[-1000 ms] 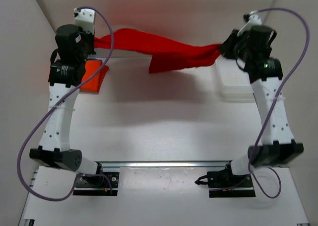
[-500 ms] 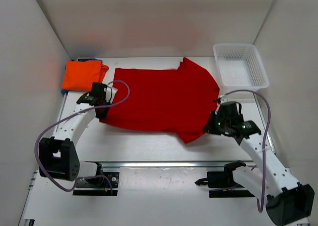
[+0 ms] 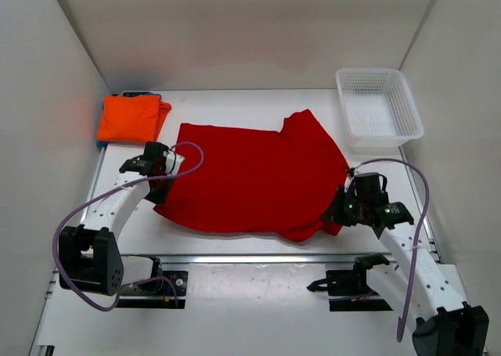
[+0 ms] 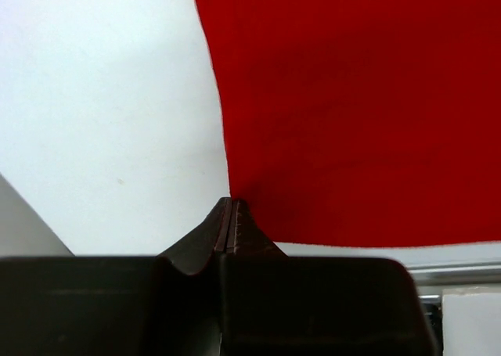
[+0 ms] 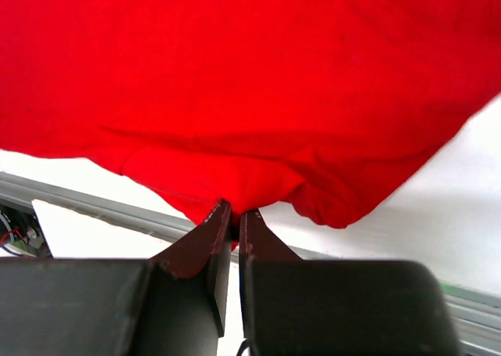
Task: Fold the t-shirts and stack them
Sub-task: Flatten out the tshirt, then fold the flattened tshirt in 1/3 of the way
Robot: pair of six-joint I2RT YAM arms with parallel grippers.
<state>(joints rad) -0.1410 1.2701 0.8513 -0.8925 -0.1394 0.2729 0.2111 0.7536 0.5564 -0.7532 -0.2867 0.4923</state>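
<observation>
Your red t-shirt (image 3: 250, 176) lies spread mid-table, with the folded orange t-shirt (image 3: 129, 119) at the far left corner and the white basket (image 3: 368, 72) at the far right, neither touching it. Both arms reach low: your left gripper (image 4: 232, 207) pinches its near left corner, and your right gripper (image 5: 232, 211) its near right edge.

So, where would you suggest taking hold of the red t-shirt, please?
At its thin outer edges, low from each side: the red t-shirt lies flat, so only edges offer a pinch. The left gripper and right gripper are shut on them.
</observation>
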